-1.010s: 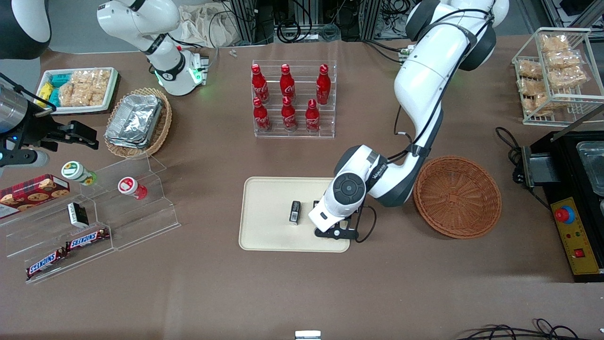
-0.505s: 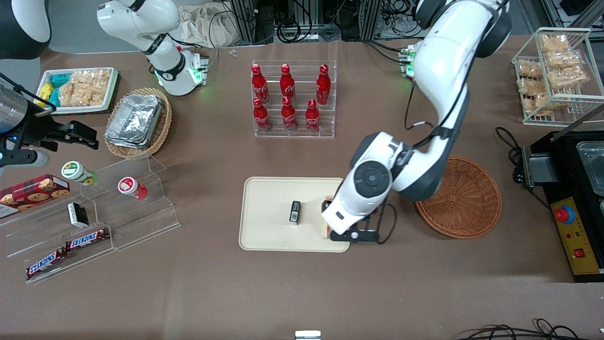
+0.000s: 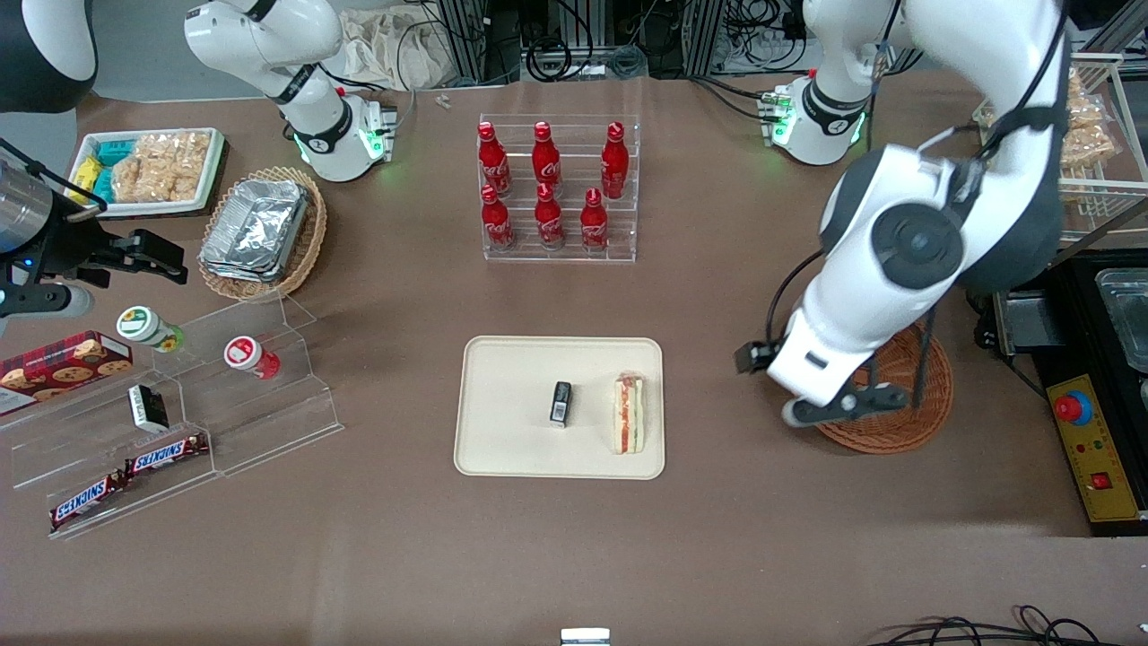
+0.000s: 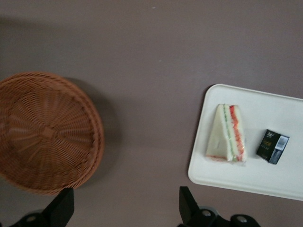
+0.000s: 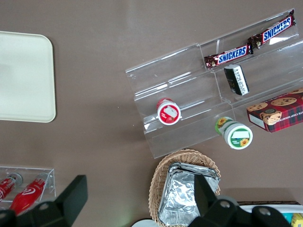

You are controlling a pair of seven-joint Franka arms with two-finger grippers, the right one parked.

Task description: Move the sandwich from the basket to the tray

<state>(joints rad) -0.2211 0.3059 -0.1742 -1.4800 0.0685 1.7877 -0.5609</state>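
Since the clear-wrapped triangular sandwich (image 3: 629,414) already lies on the cream rectangular tray (image 3: 502,440), the empty, wide-open gripper (image 3: 839,410) above the reddish-brown wicker basket (image 3: 906,422) should simply lift clear without brushing its rim.

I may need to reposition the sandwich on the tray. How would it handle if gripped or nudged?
The sandwich looks soft, so it likely squashes under tight fingers. Lying flat on the tray, it probably slides rather than rolls. The gripper, open, hangs over the basket.

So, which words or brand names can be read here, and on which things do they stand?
"SNICKERS": two bars on the clear shelf.
Red bottles: script unreadable.
Small dark packet beside the sandwich on the tray: print unreadable.
Gripper above the basket: no text.
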